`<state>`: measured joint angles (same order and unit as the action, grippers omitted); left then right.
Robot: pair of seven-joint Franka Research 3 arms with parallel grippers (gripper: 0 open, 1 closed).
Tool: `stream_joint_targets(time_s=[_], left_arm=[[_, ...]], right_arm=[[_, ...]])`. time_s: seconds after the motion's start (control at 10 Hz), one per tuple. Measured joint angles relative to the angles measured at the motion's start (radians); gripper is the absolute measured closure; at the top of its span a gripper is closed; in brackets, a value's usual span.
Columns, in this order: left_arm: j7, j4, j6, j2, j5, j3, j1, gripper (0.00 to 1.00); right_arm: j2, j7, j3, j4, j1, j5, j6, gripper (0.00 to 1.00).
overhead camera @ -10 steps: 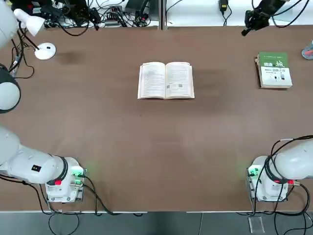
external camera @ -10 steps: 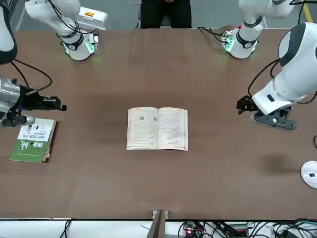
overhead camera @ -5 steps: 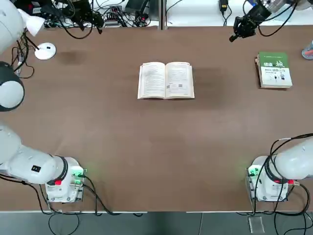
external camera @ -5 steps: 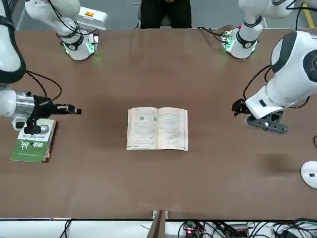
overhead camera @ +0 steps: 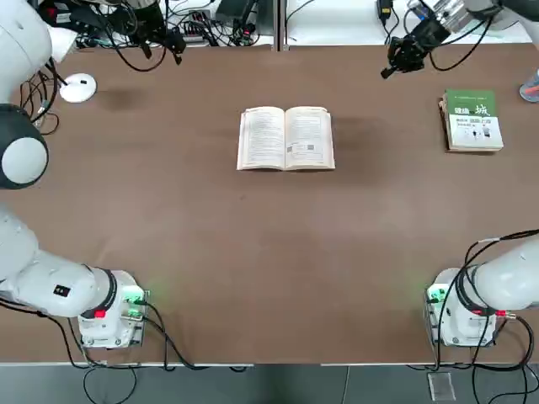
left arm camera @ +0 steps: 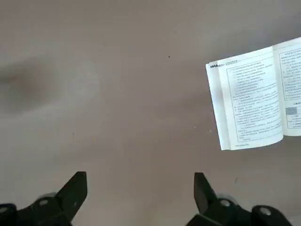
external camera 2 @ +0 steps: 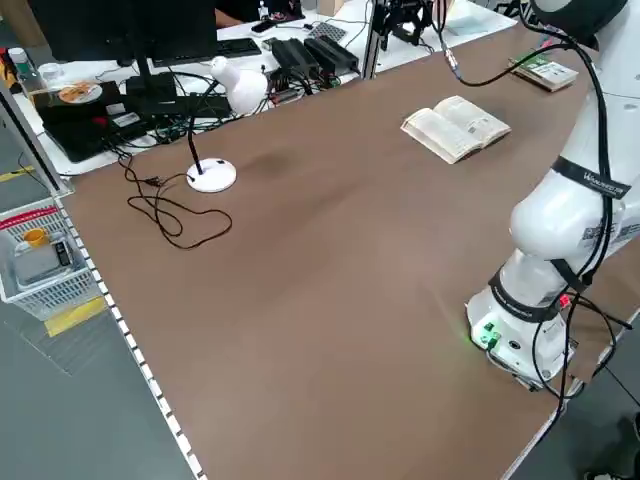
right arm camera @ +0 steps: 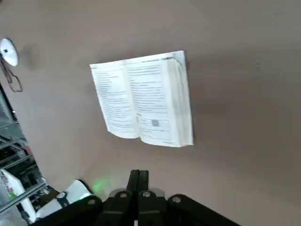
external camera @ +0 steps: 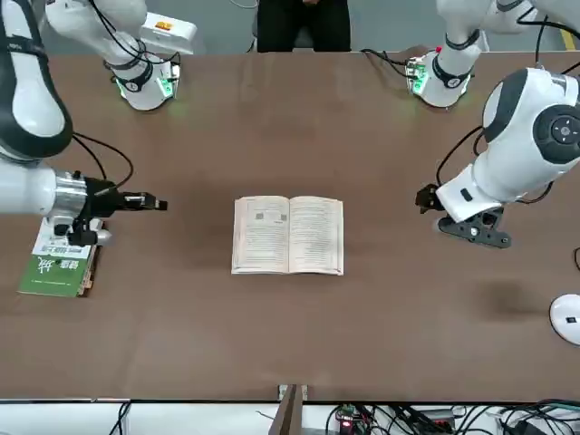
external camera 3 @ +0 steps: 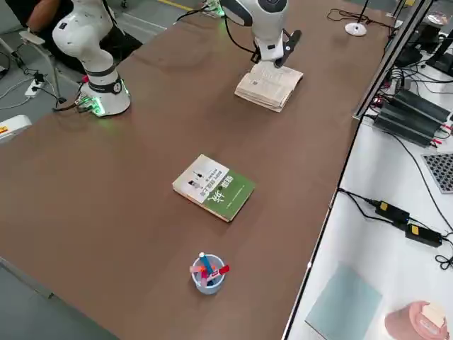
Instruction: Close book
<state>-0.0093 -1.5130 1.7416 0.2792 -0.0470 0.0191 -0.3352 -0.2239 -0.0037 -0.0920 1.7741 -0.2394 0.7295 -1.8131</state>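
The right pincer, fingers together, has swung nearer the open book; closing hasn't begun.

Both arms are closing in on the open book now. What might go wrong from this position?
The right gripper is shut, so it can only push; a nudge may slide the open book across the table rather than fold it. The left gripper, open, comes from the opposite side, so the two could meet over the pages. The right arm also passes right above the green book and might knock it.
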Motion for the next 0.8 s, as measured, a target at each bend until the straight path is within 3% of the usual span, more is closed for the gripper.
stream_joint_targets(time_s=[0.8], left_arm=[[-0.003, 0.0, 0.0, 0.05, 0.0, -0.001, -0.023, 0.0]], right_arm=[[-0.082, 0.001, 0.005, 0.077, -0.12, 0.092, -0.253, 0.99]])
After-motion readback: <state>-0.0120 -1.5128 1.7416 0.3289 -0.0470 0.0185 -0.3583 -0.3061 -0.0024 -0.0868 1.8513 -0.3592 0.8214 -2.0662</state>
